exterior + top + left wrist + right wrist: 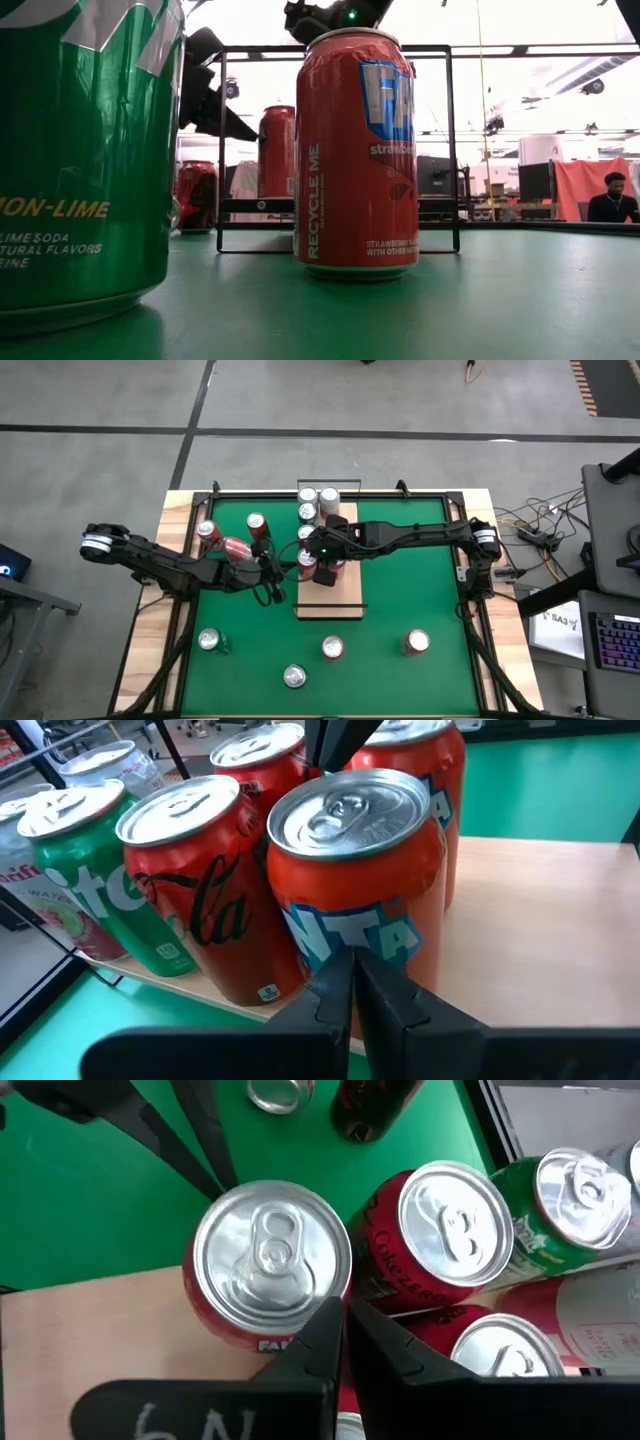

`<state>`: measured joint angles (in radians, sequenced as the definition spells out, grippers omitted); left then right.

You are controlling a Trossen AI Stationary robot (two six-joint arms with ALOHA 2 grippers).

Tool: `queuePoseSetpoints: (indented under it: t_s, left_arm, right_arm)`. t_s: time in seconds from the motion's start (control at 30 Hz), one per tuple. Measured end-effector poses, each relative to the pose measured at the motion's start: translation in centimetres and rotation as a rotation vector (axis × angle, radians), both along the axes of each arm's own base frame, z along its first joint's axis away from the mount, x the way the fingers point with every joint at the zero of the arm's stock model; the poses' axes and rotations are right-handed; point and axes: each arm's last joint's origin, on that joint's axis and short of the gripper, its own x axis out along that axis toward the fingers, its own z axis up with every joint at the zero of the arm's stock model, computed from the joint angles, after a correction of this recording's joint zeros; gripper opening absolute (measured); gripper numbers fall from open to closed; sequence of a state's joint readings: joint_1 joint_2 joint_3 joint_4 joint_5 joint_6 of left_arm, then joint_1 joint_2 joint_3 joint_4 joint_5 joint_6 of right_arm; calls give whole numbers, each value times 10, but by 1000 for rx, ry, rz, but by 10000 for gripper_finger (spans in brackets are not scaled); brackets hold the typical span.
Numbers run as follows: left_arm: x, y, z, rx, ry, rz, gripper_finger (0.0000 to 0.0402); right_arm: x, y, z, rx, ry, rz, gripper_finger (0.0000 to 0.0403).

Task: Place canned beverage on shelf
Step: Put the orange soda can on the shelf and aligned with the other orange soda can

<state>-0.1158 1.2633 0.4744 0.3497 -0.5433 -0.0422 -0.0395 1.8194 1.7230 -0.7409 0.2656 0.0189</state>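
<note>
An orange Fanta can (355, 870) stands upright on the pale wood shelf (335, 600), at its left edge. It also shows in the high view (306, 559) and the right wrist view (265, 1260). Behind it several cans crowd the shelf's far end: a red Coca-Cola can (200, 870), a green can (70, 830) and another orange can (420, 760). My left gripper (355, 980) is shut at the Fanta can's left side. My right gripper (340, 1320) is shut above the can's right side, between it and a Coke Zero can (450, 1230). My left gripper's shut fingertips lie against the Fanta can's side wall, low on the label (345, 945). They come in level from the table's left. The can stands upright on the shelf. My right gripper's shut fingertips are at the can's top rim (325, 1305), coming slanting from above on the right. I cannot tell whether they touch it.
On the green mat stand a green can (210, 641), a can near the front edge (294, 676) and two red cans (332, 648) (415, 643). Left of the shelf are two upright cans (207, 532) (256, 525) and one lying (238, 548). The shelf's near half is bare.
</note>
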Motion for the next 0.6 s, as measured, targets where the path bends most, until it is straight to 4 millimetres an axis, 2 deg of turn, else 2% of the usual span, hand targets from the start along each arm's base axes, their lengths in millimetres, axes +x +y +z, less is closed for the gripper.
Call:
queuePoseSetpoints:
  t_s: [0.27, 0.6]
  left_arm:
    - [-6, -4, 15, 49, -44, -44, 0]
    - [-37, 2, 66, 314, -151, -119, 0]
  right_arm:
    - [0, 1, 19, -23, -13, 5, 12]
    - [-1, 7, 42, -2, -53, 37, 12]
